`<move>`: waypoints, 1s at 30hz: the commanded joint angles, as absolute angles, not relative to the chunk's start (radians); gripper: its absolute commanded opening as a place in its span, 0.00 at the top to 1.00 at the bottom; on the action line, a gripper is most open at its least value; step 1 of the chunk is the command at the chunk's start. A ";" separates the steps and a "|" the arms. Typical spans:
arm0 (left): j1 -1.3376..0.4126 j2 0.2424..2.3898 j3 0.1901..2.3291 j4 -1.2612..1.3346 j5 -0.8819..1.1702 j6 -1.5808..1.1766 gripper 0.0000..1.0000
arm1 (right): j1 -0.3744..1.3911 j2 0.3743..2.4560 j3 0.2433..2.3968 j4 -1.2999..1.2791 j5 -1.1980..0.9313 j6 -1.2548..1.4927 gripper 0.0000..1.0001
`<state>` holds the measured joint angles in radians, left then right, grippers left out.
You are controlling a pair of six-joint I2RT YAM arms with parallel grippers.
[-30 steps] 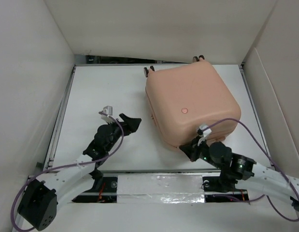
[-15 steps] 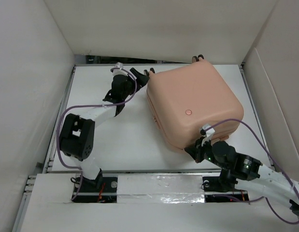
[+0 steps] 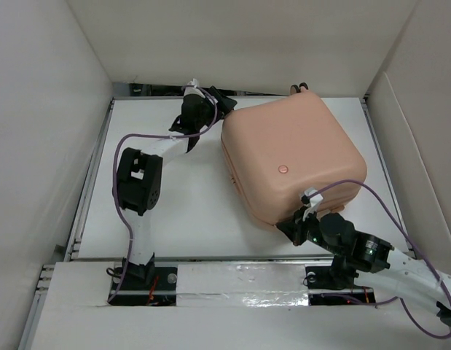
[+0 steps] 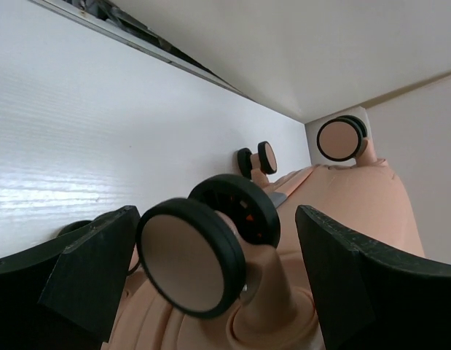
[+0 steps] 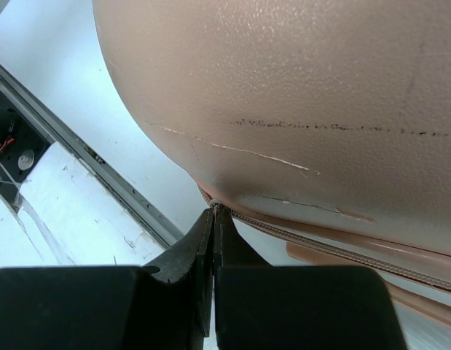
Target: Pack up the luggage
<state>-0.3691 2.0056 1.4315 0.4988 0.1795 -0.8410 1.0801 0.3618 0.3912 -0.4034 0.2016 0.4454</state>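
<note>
The luggage [image 3: 291, 153], a peach-pink hard-shell suitcase, lies flat at the back right of the white table [image 3: 167, 219] with its shell halves together. My left gripper [image 3: 224, 108] is at its far left corner, open, one finger on each side of a pink-and-black wheel [image 4: 189, 255] without touching it. Two other wheels [image 4: 340, 138] show farther along the luggage [image 4: 356, 211]. My right gripper [image 3: 285, 224] is at the near corner, shut on the small metal zipper pull [image 5: 215, 205] where the zipper track [image 5: 320, 240] runs under the shell [image 5: 283, 87].
White walls close the table in on the left, back and right. A metal rail [image 5: 57, 117] and a taped white strip [image 3: 240, 281] run along the near edge by the arm bases. The left arm's elbow [image 3: 138, 179] stands over the table's left half.
My left arm has swung from the table's middle to the luggage's far left corner, and its jaws have widened around a wheel. The luggage has turned slightly. The right gripper has stayed shut at the zipper.
</note>
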 commanded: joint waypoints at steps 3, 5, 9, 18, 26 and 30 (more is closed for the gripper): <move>-0.390 2.063 1.552 0.492 0.218 -0.870 0.14 | 1.081 0.362 0.396 -0.230 0.144 0.479 1.00; -0.390 2.092 1.581 0.506 0.230 -0.903 0.16 | 1.081 0.367 0.388 -0.229 0.144 0.486 1.00; -0.390 2.138 1.621 0.547 0.236 -0.948 0.31 | 1.081 0.371 0.390 -0.233 0.155 0.491 1.00; -0.356 2.120 1.455 0.837 0.268 -1.034 1.00 | 1.081 0.386 0.400 -0.255 0.215 0.500 1.00; -0.293 1.980 1.167 1.016 0.311 -1.008 1.00 | 0.838 0.541 0.457 -0.163 0.109 0.362 1.00; -0.293 2.000 1.225 0.982 0.374 -0.999 0.42 | 0.724 0.598 0.495 -0.170 -0.081 0.311 1.00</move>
<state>-0.2905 2.0243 1.1828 0.9237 0.2913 -1.0126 0.8165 0.5797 0.4358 -0.2832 -0.0608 0.4103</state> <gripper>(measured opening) 0.489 0.024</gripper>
